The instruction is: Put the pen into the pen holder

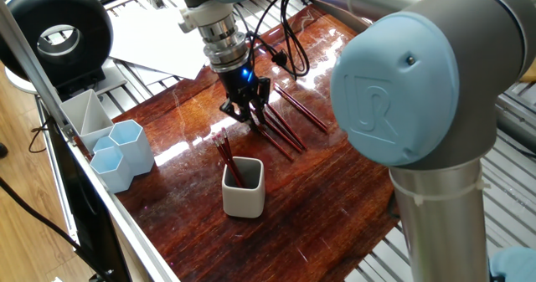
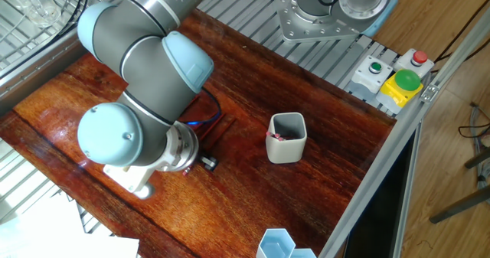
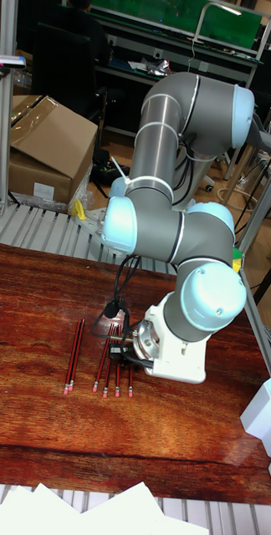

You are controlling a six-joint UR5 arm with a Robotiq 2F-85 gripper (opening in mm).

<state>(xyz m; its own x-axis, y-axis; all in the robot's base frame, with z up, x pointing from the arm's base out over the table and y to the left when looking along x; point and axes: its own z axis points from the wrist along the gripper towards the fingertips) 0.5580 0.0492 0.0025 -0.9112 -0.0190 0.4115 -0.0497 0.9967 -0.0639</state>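
The off-white pen holder (image 1: 244, 190) stands near the table's front edge with dark red pens (image 1: 224, 152) sticking out of it. From the other side the pen holder (image 2: 287, 139) sits right of the arm. Several more dark red pens (image 1: 289, 130) lie flat in a row behind it, and they also show in the tall view as pens (image 3: 109, 361). My gripper (image 1: 252, 123) points down at a slant at the near end of that row. Its fingers converge at table level on one pen. In the tall view the gripper (image 3: 121, 354) is low among the pens.
Two pale blue hexagonal cups (image 1: 126, 148) and a grey compartment tray (image 1: 84, 110) stand at the left edge. White paper (image 1: 155, 35) lies behind the table. A button box (image 2: 398, 78) sits by the far rail. The arm's large joints (image 2: 126, 139) overhang the table.
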